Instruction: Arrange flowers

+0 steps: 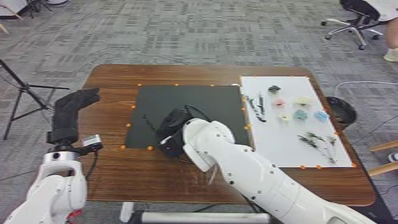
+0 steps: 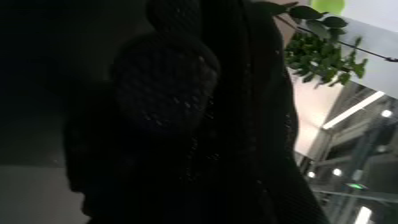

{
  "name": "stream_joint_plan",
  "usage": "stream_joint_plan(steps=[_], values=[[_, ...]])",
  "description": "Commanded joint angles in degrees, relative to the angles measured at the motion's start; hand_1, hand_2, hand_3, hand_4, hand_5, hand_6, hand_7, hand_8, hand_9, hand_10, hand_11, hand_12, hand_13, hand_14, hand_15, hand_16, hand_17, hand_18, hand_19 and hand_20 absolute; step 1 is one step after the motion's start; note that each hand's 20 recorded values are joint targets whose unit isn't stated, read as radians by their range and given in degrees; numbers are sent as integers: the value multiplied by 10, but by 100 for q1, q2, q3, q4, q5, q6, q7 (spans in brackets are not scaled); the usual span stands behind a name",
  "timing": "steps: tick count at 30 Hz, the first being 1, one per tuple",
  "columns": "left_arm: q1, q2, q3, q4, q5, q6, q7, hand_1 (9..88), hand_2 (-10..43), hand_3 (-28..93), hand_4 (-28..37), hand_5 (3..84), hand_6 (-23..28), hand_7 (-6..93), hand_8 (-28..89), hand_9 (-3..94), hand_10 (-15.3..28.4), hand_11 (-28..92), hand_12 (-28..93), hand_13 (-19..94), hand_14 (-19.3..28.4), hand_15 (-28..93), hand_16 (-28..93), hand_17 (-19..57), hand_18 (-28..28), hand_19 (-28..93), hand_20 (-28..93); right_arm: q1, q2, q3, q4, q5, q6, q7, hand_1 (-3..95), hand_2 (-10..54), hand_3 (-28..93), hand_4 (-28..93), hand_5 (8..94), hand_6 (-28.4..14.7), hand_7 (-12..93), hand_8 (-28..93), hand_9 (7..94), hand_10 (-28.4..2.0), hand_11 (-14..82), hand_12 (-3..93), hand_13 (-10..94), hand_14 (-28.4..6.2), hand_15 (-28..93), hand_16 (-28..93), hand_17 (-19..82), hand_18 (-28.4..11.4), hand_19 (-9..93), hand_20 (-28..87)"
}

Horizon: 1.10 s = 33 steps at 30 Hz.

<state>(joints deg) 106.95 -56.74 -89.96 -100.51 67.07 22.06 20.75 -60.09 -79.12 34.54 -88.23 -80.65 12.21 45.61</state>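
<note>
In the head view, my right hand (image 1: 172,124) is low over the dark mat (image 1: 164,100), near its middle. Thin dark lines show beside it; I cannot tell whether they belong to a held twig. My left hand (image 1: 71,107), fingers mostly closed, is at the table's left edge, away from the flowers. On the white board (image 1: 266,150) lie a pink flower (image 1: 279,102), a cream flower (image 1: 302,100), blue-green flowers (image 1: 300,115), dark twigs (image 1: 258,107) and leafy stems (image 1: 315,142). My right hand's black glove (image 2: 169,85) is deeply shadowed in the right wrist view, hiding what it may hold.
Orange markers edge the mat and board. A dark bin (image 1: 341,111) stands past the table's right edge, and a tripod (image 1: 24,87) is beyond the left. Green leaves (image 2: 324,57) and ceiling lights (image 2: 353,110) show beyond the glove.
</note>
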Motion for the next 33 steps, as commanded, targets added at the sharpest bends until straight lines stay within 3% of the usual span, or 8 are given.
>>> stream_joint_plan(steps=[1, 3, 4, 7, 8, 10, 12, 33], values=[[71, -111, 74, 36, -1464, 105, -403, 213, 193, 638, -283, 546, 10, 158, -80, 547, 141, 211, 133, 427, 161, 154, 23, 110, 111, 85, 207, -69, 15, -76, -52, 132, -10, 113, 829, -95, -123, 435, 795, -36, 249, 155, 937, -110, 131, 321, 937, -27, 487, 287, 712, -66, 876, 396], [144, -167, 35, -71, -1815, 76, -607, 222, 214, 648, -283, 538, 14, 153, -80, 541, 143, 208, 131, 424, 161, 149, 22, 113, 107, 84, 206, -49, 6, -89, -62, 174, 30, 109, 817, -95, -89, 411, 795, -36, 248, 154, 937, -110, 132, 319, 937, -27, 486, 287, 713, -66, 873, 400], [205, -180, 14, -106, -1873, 38, -615, 232, 226, 652, -283, 535, 16, 151, -80, 539, 143, 208, 131, 421, 160, 146, 20, 116, 105, 84, 206, -32, -1, -93, -63, 196, 52, 114, 816, -95, -85, 407, 795, -36, 248, 154, 937, -110, 133, 319, 937, -27, 486, 287, 712, -66, 873, 401], [374, -201, -75, -176, -1673, -33, -776, 254, 265, 647, -283, 536, 19, 146, -79, 537, 144, 207, 128, 420, 159, 140, 18, 121, 103, 81, 206, -20, -18, -62, -48, 263, 51, 132, 812, -95, -74, 399, 795, -36, 249, 154, 937, -109, 132, 320, 937, -27, 485, 286, 712, -66, 872, 401], [461, -206, -130, -223, -1708, -35, -815, 259, 273, 646, -283, 537, 20, 146, -78, 538, 145, 207, 127, 421, 159, 139, 18, 122, 102, 81, 206, -31, -27, -39, -44, 301, 55, 154, 810, -95, -70, 396, 794, -36, 249, 155, 937, -109, 131, 320, 937, -27, 485, 286, 713, -66, 872, 401], [546, -221, -190, -265, -1754, -8, -824, 264, 281, 644, -283, 543, 27, 145, -78, 543, 146, 209, 127, 424, 158, 139, 17, 123, 101, 80, 205, -26, -18, -45, -43, 327, 55, 174, 665, -95, 354, 80, 794, -36, 249, 154, 937, -108, 131, 318, 937, -28, 486, 287, 715, -67, 865, 415], [593, -231, -237, -281, -1712, 6, -845, 266, 285, 644, -283, 547, 31, 143, -78, 548, 148, 209, 127, 426, 159, 139, 17, 124, 101, 79, 205, -36, -19, -33, -36, 393, 99, 200, 634, -95, 449, 6, 794, -35, 248, 154, 937, -107, 129, 319, 937, -27, 485, 287, 715, -66, 865, 415], [703, -249, -333, -433, -1672, -39, -892, 248, 261, 656, -283, 546, 31, 139, -75, 543, 146, 211, 127, 426, 162, 147, 19, 114, 104, 88, 208, -84, -14, 39, -40, 587, -37, 320, 579, -95, 485, 1, 779, -44, 236, 163, 911, -115, 164, 291, 937, -28, 472, 290, 713, -65, 866, 400]])
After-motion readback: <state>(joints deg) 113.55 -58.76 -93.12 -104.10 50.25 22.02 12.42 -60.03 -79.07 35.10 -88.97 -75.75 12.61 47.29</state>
